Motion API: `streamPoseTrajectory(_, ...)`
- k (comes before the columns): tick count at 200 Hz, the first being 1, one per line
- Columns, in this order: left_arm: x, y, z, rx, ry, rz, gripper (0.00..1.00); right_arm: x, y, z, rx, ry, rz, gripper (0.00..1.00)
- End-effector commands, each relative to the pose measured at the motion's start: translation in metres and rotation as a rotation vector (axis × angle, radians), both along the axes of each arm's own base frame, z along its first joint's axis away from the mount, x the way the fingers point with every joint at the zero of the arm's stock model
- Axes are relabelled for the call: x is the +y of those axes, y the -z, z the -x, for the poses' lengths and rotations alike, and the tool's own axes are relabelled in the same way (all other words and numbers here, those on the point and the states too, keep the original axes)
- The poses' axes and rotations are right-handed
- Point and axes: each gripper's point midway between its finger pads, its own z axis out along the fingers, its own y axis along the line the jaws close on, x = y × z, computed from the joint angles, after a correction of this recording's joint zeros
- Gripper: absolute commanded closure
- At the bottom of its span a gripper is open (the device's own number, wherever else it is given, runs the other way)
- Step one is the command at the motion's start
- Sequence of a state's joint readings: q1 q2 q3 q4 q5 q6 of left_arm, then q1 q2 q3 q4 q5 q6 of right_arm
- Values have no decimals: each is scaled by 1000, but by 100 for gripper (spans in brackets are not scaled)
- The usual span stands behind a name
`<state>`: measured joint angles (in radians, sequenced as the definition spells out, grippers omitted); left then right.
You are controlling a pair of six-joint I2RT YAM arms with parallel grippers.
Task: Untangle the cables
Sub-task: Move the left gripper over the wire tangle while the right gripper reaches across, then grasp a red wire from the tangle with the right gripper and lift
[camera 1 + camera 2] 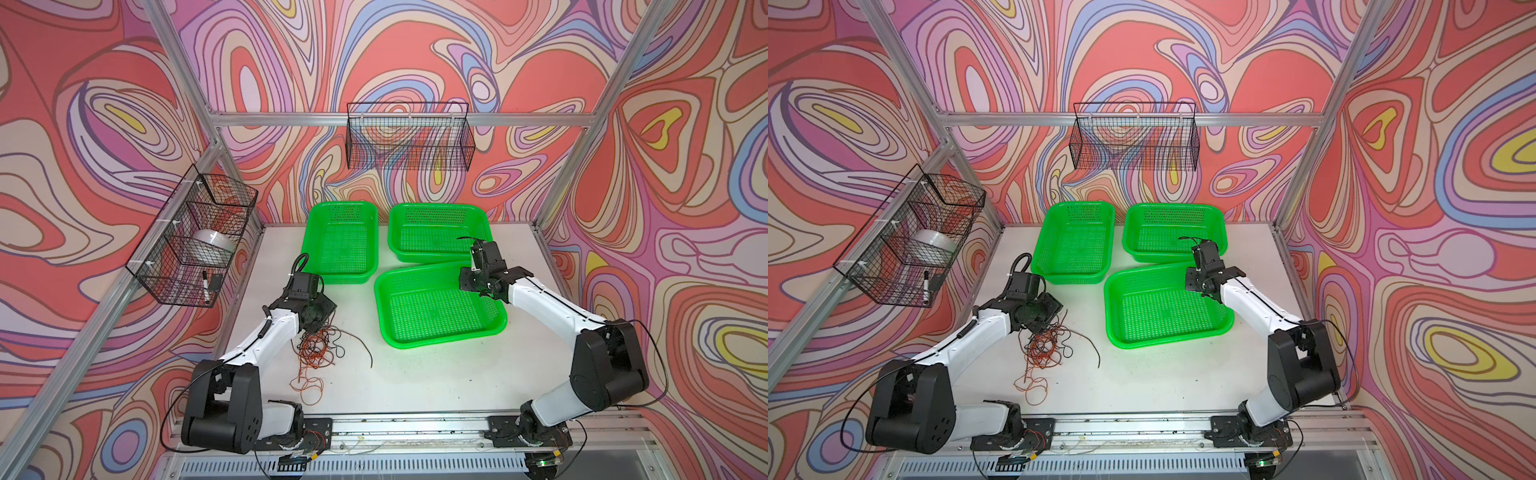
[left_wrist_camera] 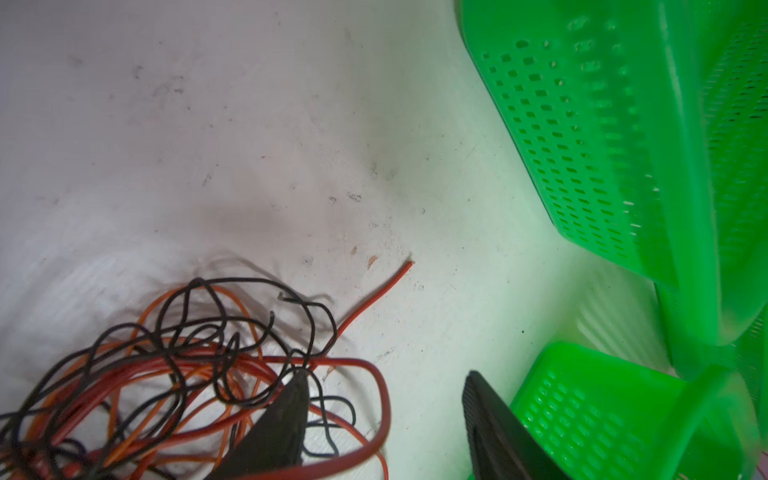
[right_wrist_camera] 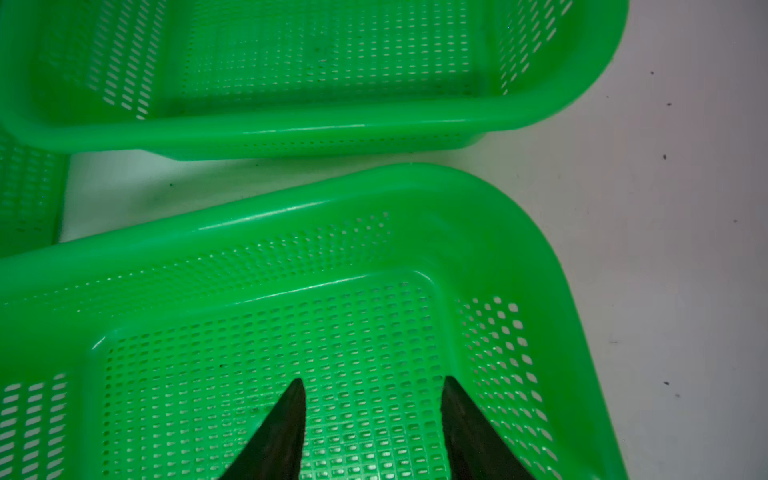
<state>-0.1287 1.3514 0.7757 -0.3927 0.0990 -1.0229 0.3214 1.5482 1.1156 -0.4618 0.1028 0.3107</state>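
Observation:
The cables (image 1: 318, 351) (image 1: 1044, 349) are a loose tangle of thin orange, dark red and black wires on the white table, front left. One dark red end (image 1: 368, 357) trails off to the right. My left gripper (image 2: 385, 376) hangs just over the tangle's far edge and is open. One fingertip (image 2: 297, 395) pokes into the black and orange strands (image 2: 166, 365), and a dark red loop (image 2: 384, 407) curves through the gap without being pinched. My right gripper (image 3: 374, 383) is open with nothing between its fingers, above the nearest green basket (image 3: 291, 208), inside its far right corner.
Three green plastic baskets stand at the back and middle right (image 1: 343, 204) (image 1: 436, 206) (image 1: 444, 337). A black wire basket (image 1: 409, 137) hangs on the back wall. Another wire basket (image 1: 166, 266) on the left wall holds a white bowl (image 1: 214, 243) and a marker (image 1: 205, 286).

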Motion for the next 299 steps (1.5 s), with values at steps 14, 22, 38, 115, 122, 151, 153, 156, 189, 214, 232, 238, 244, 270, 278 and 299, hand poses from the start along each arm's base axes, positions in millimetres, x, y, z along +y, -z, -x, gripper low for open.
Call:
streamPoseTrajectory(14, 11, 1, -9, -16, 42, -90, 65, 28, -34, -1, -103, -138, -47, 51)
streamPoseTrajectory(22, 11, 2, -10, -10, 54, -96, 74, 33, -39, 0, -126, -161, -57, 53)
streamPoseTrajectory(38, 5, -1, -17, -34, 108, -92, 86, 38, -48, 1, -158, -187, -68, 55)
streamPoseTrajectory(115, -37, -50, -40, -255, 376, -122, 100, 57, -73, 6, -239, -281, -124, 59)
streamPoseTrajectory(122, -46, -58, -42, -281, 416, -123, 100, 59, -75, 7, -244, -291, -133, 59)
streamPoseTrajectory(151, -74, -97, -39, -401, 520, -151, 100, 86, -89, 24, -282, -437, -217, 60)
streamPoseTrajectory(153, -74, -99, -38, -409, 521, -151, 100, 89, -89, 26, -282, -453, -225, 59)
streamPoseTrajectory(156, -76, -103, -37, -420, 525, -150, 100, 93, -91, 29, -286, -478, -238, 59)
streamPoseTrajectory(189, -86, -144, -22, -535, 555, -109, 100, 139, -93, 60, -301, -685, -332, 56)
streamPoseTrajectory(214, -93, -176, -8, -626, 579, -86, 100, 174, -93, 77, -327, -796, -375, 51)
streamPoseTrajectory(232, -96, -192, -1, -666, 590, -56, 100, 199, -95, 85, -363, -856, -396, 46)
streamPoseTrajectory(238, -98, -196, 1, -674, 594, -48, 100, 208, -96, 88, -373, -878, -402, 44)
streamPoseTrajectory(244, -99, -198, 2, -678, 595, -37, 100, 216, -98, 90, -388, -897, -408, 43)
streamPoseTrajectory(270, -104, -215, 8, -706, 606, -12, 100, 253, -100, 95, -415, -956, -425, 41)
streamPoseTrajectory(278, -105, -221, 10, -714, 614, -9, 100, 263, -99, 94, -416, -964, -425, 40)
streamPoseTrajectory(299, -106, -236, 15, -733, 629, -8, 100, 281, -100, 86, -434, -947, -440, 39)
